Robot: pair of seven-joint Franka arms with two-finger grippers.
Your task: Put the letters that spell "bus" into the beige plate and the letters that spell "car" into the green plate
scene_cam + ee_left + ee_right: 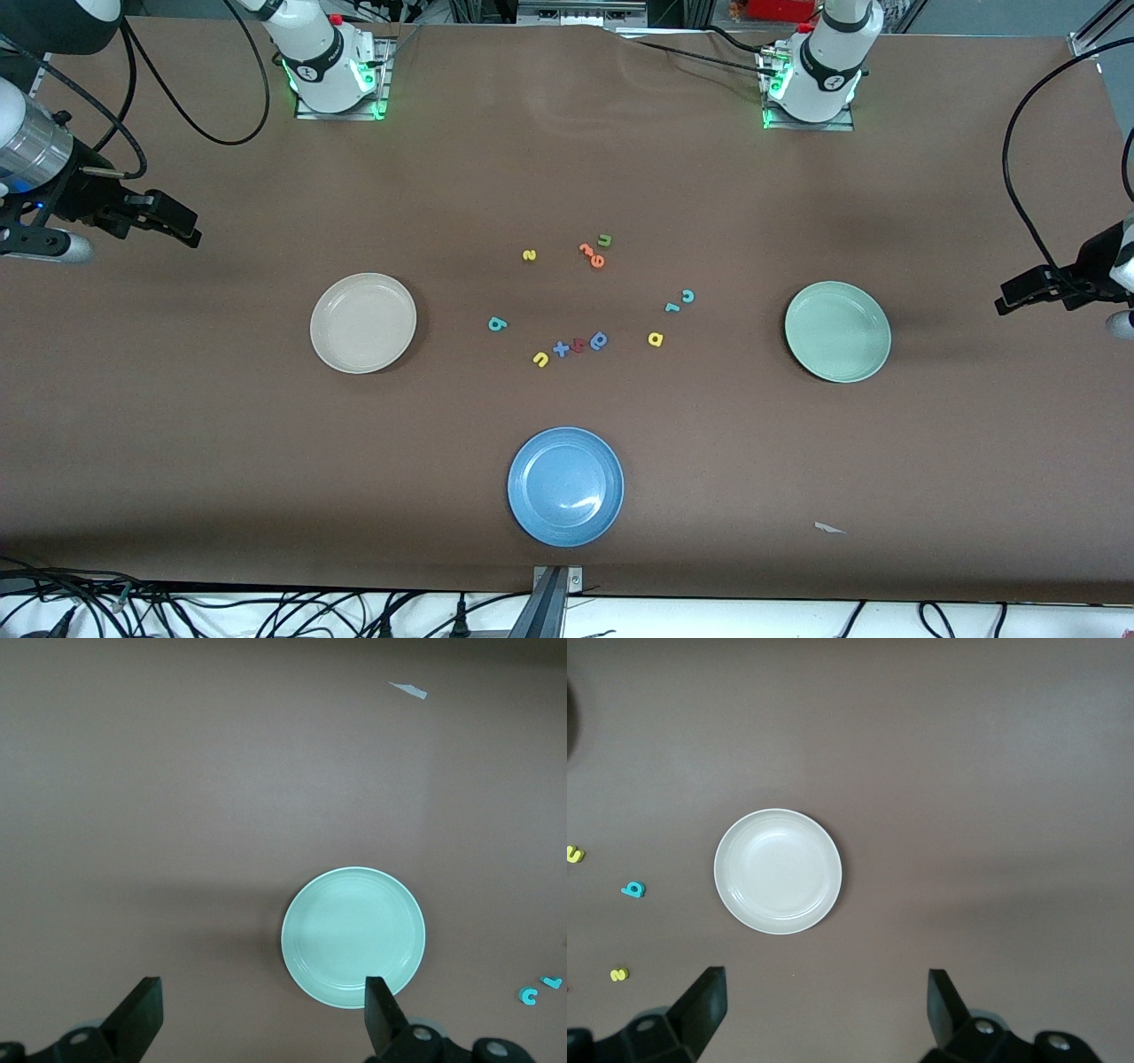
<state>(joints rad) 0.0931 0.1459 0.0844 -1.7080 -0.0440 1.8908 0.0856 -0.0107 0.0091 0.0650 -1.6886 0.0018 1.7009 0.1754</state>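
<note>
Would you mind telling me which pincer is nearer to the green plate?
Left. The left pincer hangs open just past the green plate; the right pincer waits past the beige plate.

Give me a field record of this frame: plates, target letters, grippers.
beige plate: empty, toward right arm's end
green plate: empty, toward left arm's end
blue plate: empty, nearest the front camera
bus letters: teal b, yellow u, yellow s, all on table
car letters: teal c, yellow a, teal r, all on table
left gripper: open, waiting
right gripper: open, waiting
</note>
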